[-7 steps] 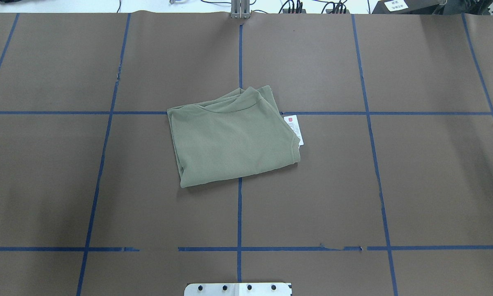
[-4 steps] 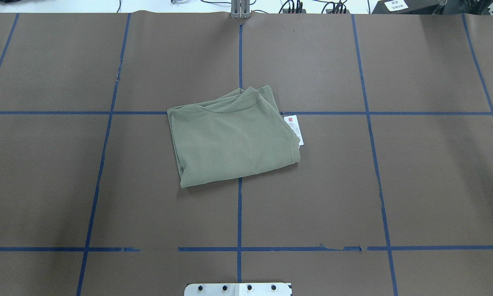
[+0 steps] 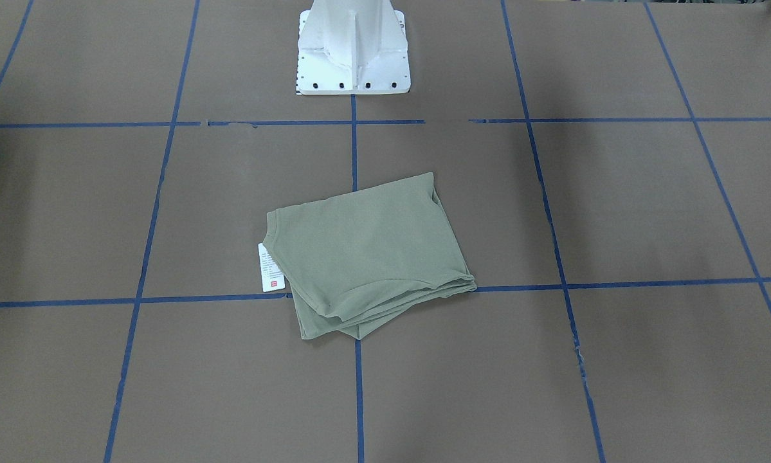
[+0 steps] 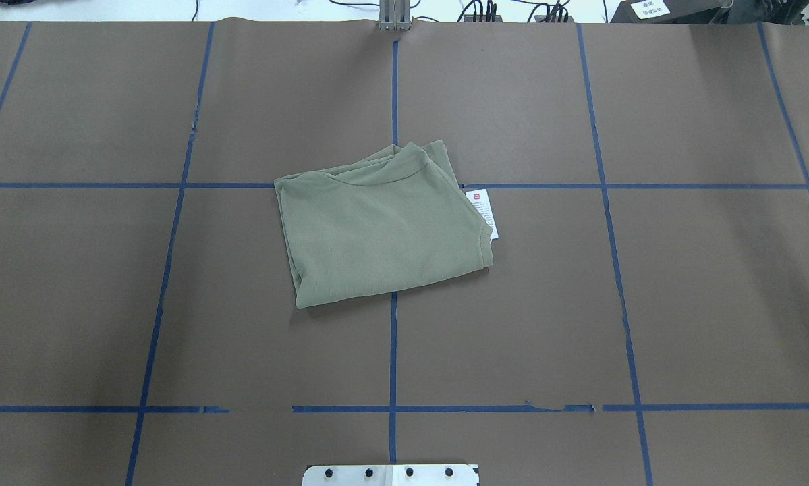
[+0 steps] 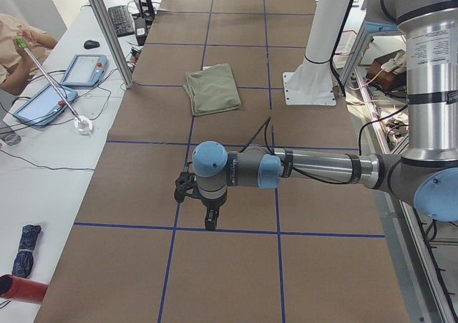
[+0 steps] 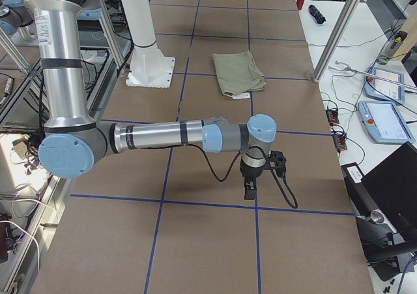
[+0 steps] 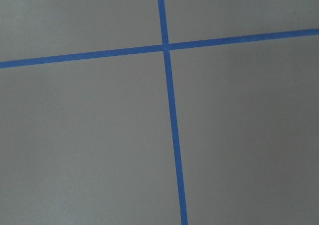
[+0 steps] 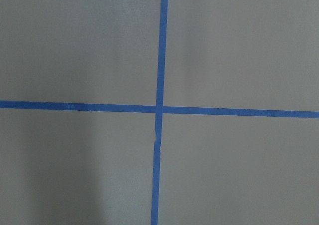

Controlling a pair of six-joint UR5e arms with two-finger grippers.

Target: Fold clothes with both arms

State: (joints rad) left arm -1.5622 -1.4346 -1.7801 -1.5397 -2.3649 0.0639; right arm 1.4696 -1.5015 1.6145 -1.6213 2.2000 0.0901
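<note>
The shirt is lying folded on the counter, its tag at 3 o'clock. Likely soft and limp, it is wanting corner pinches. The left fingers and right fingers are apart.

brown table, folded green shirt, blue tape
</note>
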